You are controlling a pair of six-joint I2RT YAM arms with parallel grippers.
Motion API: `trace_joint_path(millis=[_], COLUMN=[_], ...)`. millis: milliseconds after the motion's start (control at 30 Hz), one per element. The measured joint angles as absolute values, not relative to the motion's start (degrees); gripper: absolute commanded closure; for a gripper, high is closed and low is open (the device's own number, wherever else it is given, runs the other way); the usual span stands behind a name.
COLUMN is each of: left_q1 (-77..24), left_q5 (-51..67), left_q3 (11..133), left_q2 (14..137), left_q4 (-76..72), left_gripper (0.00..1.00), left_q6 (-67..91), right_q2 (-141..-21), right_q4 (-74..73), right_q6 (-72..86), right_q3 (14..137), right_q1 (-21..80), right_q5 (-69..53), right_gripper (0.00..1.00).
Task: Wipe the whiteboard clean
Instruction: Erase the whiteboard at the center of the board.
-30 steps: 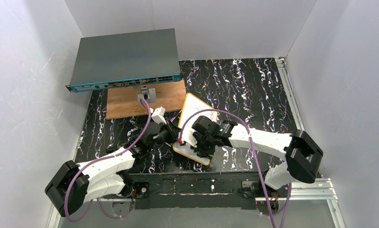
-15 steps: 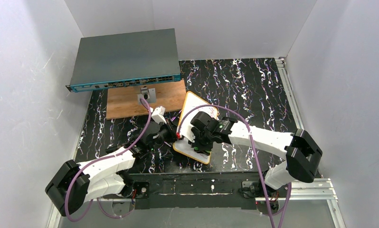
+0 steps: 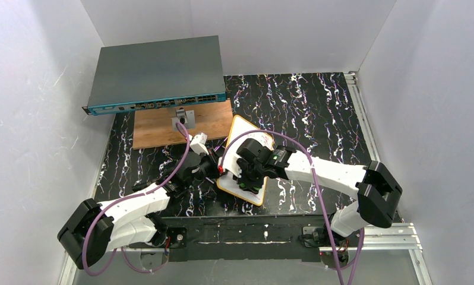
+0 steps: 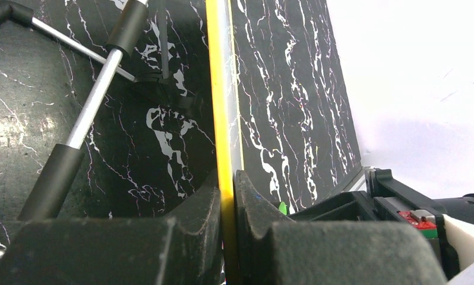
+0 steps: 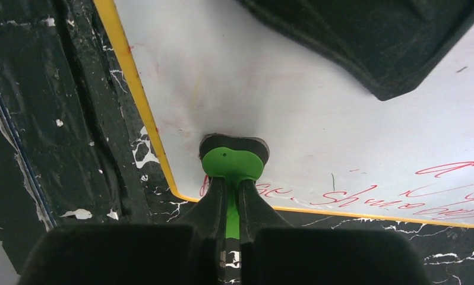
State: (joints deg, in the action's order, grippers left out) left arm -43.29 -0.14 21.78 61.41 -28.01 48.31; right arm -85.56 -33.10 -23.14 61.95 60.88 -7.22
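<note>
Since the whiteboard (image 3: 245,129) had to be steadied against rubbing, one long edge of it was clamped between the closed fingers of the left gripper (image 4: 227,184), and the orange-yellow rim was seen edge-on in the left wrist view. The board was found near the middle of the table (image 3: 318,113), set at a slant just in front of a wooden board (image 3: 160,130). A green eraser (image 5: 231,163) was gripped by its thin stem in the shut right gripper (image 5: 233,196), with its dark pad pressed to the white face close to a rounded corner. Red writing (image 5: 341,196) was left along the rim beside the pad, so the work was judged unfinished. Little room was allowed toward that rim. More was offered across the white face. Bare table was seen to the right, while the left side was crowded by the other arm, and a network switch (image 3: 157,74) was seen behind the wooden board.
</note>
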Motion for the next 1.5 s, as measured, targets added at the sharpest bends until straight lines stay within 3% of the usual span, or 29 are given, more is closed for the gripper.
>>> trace_joint_path(millis=[800, 1267, 1500], left_q1=[-42.5, -41.8, -41.8], left_q5=[1.9, 2.6, 3.2], left_q3=[21.4, 20.7, 20.6], left_q2=[60.7, 60.6, 60.4], left_q4=[-26.8, -27.8, -28.1], left_gripper=[1.0, 1.0, 1.0], left_q6=[48.6, 49.3, 48.9], right_q2=[-86.9, -89.7, -89.7], right_q4=[-38.7, -39.4, -37.6], right_q6=[-28.5, -23.0, -20.6], right_q3=[58.7, 66.5, 68.1], right_q1=[62.4, 62.3, 58.2], right_q5=[-7.1, -4.6, -9.3], right_gripper=[0.99, 0.99, 0.99])
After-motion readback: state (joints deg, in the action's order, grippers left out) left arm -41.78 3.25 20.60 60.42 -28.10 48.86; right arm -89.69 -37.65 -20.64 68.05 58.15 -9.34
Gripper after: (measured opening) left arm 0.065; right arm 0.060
